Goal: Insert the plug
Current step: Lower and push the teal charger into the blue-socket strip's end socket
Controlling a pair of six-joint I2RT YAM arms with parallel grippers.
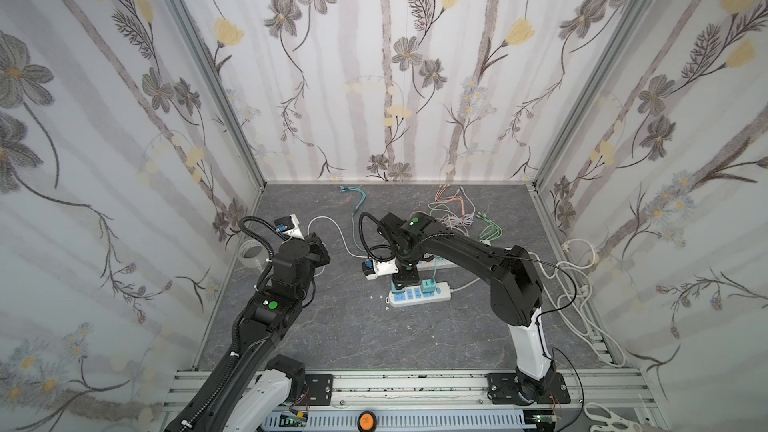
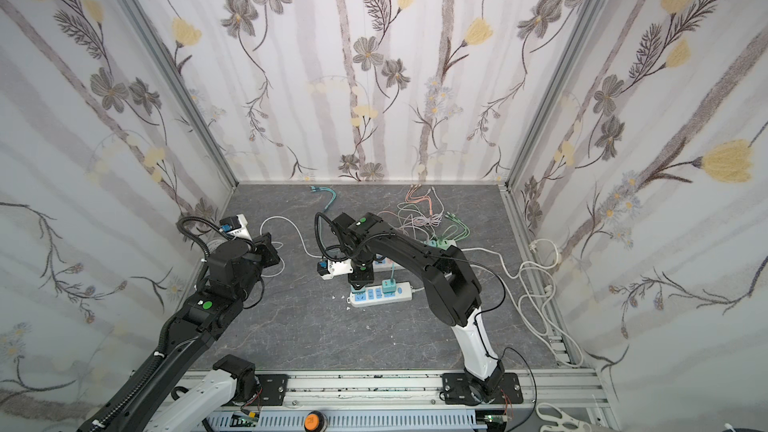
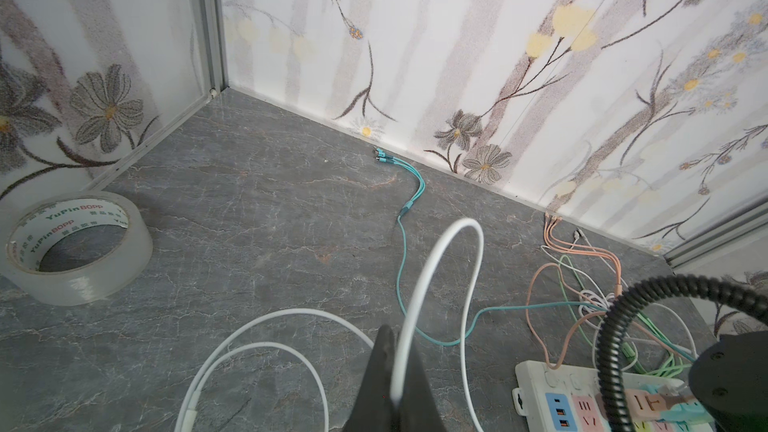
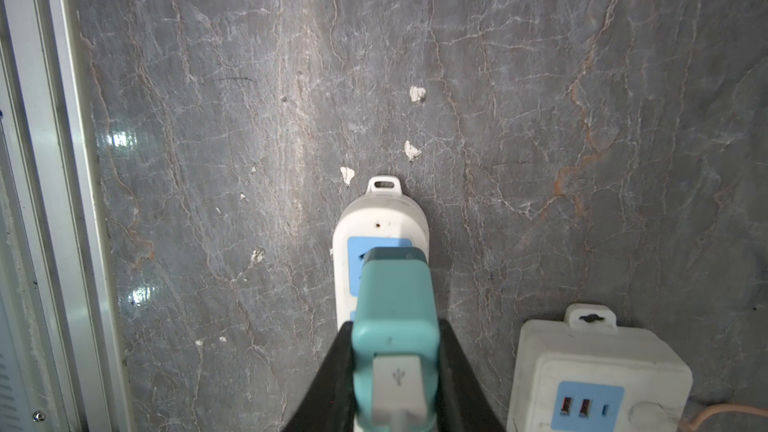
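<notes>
In the right wrist view my right gripper (image 4: 395, 332) is shut on a teal plug (image 4: 392, 297), its black fingers (image 4: 338, 351) pressing both sides. A white USB connector (image 4: 399, 384) sits in the plug's back. The plug's front end is over the blue socket face at the end of a white power strip (image 4: 380, 218); its prongs are hidden. In both top views this strip (image 1: 442, 293) (image 2: 405, 293) lies mid-table with the right wrist above its left end. My left gripper (image 3: 399, 344) is shut on a white cable (image 3: 451, 238) that loops upward.
Another teal adapter (image 1: 427, 286) stands in the same strip. A second white power strip (image 4: 598, 367) (image 3: 582, 392) lies just behind. A tape roll (image 3: 79, 243) sits by the left wall. Teal (image 1: 357, 201), pink (image 1: 453, 201) and green (image 1: 490, 228) cables lie at the back; white cords (image 1: 573, 284) run along the right wall.
</notes>
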